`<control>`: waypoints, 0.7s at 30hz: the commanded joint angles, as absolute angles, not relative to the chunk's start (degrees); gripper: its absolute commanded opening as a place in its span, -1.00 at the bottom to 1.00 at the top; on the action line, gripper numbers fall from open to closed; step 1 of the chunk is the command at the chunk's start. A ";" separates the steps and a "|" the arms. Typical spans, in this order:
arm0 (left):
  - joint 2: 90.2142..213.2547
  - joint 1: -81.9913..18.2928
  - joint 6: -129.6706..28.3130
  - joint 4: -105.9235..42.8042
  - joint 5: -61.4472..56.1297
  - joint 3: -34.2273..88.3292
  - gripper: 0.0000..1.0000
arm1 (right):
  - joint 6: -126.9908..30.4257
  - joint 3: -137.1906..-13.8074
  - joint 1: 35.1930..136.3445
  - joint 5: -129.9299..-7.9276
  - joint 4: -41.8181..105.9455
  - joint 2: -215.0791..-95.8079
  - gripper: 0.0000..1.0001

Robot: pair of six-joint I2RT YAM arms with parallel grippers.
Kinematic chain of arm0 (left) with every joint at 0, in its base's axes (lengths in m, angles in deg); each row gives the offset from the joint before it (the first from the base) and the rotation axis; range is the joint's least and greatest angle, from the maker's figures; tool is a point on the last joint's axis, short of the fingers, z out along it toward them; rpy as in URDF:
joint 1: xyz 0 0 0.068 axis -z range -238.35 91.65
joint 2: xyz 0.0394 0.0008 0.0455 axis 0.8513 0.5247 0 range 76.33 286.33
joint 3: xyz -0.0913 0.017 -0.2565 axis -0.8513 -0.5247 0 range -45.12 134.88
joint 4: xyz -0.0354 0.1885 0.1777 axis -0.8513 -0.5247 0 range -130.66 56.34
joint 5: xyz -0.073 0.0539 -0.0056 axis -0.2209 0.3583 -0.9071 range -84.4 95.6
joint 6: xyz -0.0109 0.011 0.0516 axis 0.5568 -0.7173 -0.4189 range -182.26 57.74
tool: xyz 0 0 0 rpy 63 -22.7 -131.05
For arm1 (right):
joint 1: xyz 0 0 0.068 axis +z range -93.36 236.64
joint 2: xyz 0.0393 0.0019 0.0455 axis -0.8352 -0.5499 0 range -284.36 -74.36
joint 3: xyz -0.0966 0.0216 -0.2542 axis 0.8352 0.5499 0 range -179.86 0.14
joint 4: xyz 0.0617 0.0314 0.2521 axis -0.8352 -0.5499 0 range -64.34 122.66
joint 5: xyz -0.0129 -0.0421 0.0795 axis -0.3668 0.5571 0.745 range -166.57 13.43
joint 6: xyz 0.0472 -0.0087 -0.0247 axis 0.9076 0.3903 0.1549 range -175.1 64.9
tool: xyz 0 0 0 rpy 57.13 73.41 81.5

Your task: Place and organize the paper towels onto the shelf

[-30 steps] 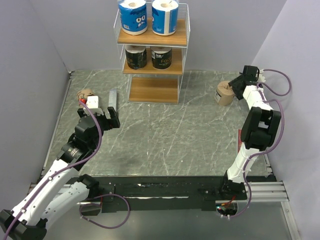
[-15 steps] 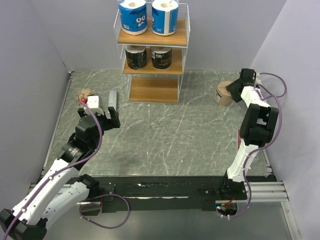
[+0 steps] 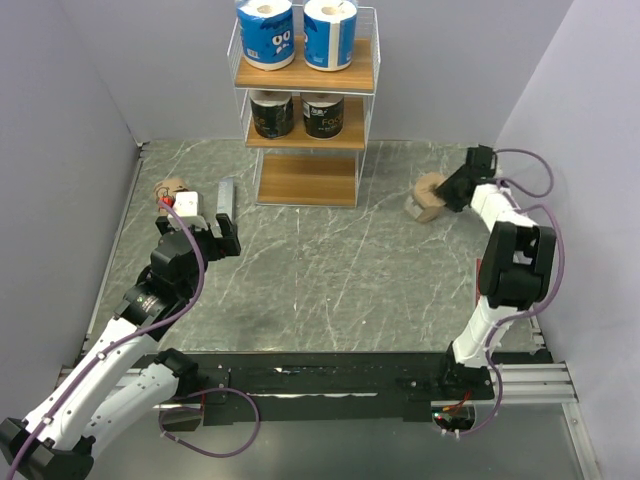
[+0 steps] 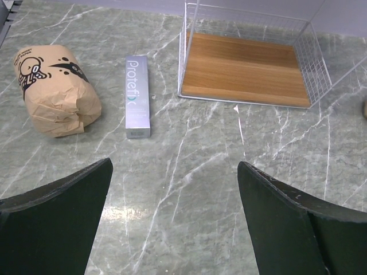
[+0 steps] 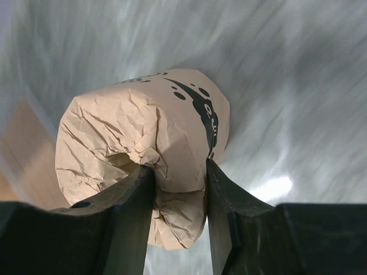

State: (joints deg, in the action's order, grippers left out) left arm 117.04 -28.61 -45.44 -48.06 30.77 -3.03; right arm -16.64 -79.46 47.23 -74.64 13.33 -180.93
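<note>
The shelf (image 3: pixel 306 180) stands at the back centre. Two blue-and-white rolls (image 3: pixel 267 33) sit on its top tier, two black rolls (image 3: pixel 272 114) on the middle tier; the bottom board (image 4: pixel 243 70) is bare. My right gripper (image 3: pixel 448 195) is shut on a tan kraft roll (image 3: pixel 426 197), gripping its wall with one finger in the centre hole (image 5: pixel 175 172), above the table right of the shelf. A second kraft roll (image 3: pixel 172 189) lies at the left (image 4: pixel 54 91). My left gripper (image 4: pixel 175 172) is open and empty, short of it (image 3: pixel 215 235).
A long grey Protefix box (image 4: pixel 137 95) (image 3: pixel 226 199) lies between the left kraft roll and the shelf. Grey walls close in on both sides.
My right gripper has carried the kraft roll leftward from the right wall toward the shelf. The left arm has not moved.
</note>
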 commanded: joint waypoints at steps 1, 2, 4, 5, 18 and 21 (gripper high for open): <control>116.32 -28.47 -45.21 -46.06 29.86 -1.88 0.93 | -20.72 -73.97 54.61 -66.92 15.26 -171.76 -0.27; 116.32 -28.38 -45.12 -46.14 29.86 -1.88 0.93 | -20.99 -71.35 58.27 -66.21 15.60 -170.61 -0.28; 116.23 -28.47 -45.21 -46.23 29.86 -1.88 0.93 | -20.74 -67.04 61.63 -64.80 16.31 -167.20 -0.27; 116.23 -28.47 -45.12 -46.23 29.95 -1.88 0.93 | -20.56 -65.62 65.39 -63.31 16.83 -166.04 -0.28; 120.45 -28.47 -35.73 -52.03 21.71 2.69 0.93 | -9.99 -46.71 78.53 -49.13 33.11 -160.06 -0.11; 121.33 -28.55 -31.78 -52.47 17.66 2.26 0.93 | -15.25 -46.71 76.25 -51.60 25.74 -157.70 0.18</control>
State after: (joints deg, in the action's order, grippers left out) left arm 120.75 -28.61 -38.58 -51.75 24.28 0.18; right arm -10.45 -46.76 78.31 -50.16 29.06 -161.15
